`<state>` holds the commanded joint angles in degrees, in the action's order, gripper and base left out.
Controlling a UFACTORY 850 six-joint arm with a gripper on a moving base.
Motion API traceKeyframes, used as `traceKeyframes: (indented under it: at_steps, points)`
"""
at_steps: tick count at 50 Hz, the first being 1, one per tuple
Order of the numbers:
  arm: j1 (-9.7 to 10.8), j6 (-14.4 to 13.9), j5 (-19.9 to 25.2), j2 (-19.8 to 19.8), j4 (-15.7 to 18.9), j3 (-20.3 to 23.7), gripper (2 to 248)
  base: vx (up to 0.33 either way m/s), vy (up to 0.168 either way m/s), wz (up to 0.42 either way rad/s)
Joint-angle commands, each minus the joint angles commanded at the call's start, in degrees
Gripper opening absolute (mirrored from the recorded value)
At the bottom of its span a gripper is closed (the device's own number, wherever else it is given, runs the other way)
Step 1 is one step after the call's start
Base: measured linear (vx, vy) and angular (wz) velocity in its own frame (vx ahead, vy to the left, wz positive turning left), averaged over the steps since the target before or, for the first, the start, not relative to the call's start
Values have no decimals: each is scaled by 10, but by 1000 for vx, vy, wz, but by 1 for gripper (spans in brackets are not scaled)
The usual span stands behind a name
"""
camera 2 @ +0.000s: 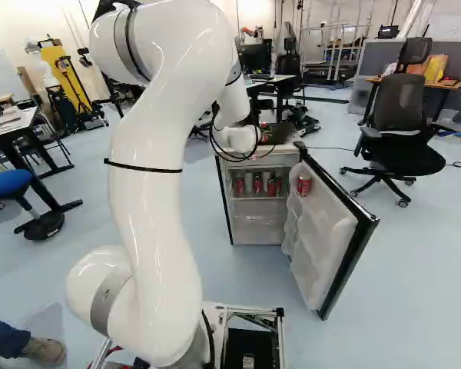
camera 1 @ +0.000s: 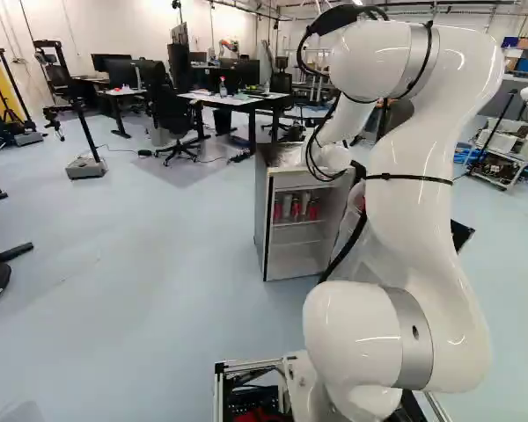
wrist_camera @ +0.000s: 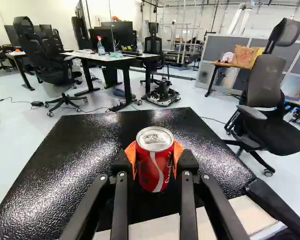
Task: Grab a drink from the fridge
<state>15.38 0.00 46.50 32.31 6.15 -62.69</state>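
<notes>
Wrist view only: the held can point(wrist_camera: 155, 167) and the gripper point(wrist_camera: 154, 156); in both base views the arm point(camera 1: 422, 211) hides them.
Right base view against left: the right one shows the door point(camera 2: 323, 231) swung wide, with a door can point(camera 2: 303, 185) high on its inner side; in the left one the arm covers most of the door. Both show shelf cans point(camera 2: 240, 185) inside the fridge point(camera 1: 261, 211).
Grip: the orange pads point(wrist_camera: 131, 156) pinch the held can from two sides.
Held can: over the fridge's black top point(wrist_camera: 75, 150), back from its far edge; whether its base touches the top cannot be told.
Edges: a pale strip borders the near side of the black top, under the fingers; the door juts toward the base from the fridge's right side.
Room: floor point(camera 1: 141, 281) spreads left of the fridge, and more lies between door and chair point(camera 2: 403, 134).
Long axis: roughly upright, lid and tab facing up.
</notes>
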Motion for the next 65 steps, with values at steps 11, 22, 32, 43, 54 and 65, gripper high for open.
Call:
traceKeyframes:
  at_steps: [11,22,32,43,54,65]
  points:
    - [0,0,0,0,0,0,94,0,0,0]
    - [0,0,0,0,0,0,100,0,0,0]
    - [0,0,0,0,0,0,166,0,0,0]
    - [0,0,0,0,0,0,240,0,0,0]
    - [0,0,0,-16,0,21,247,0,0,0]
    - [1,0,0,-45,0,59,247,0,0,0]
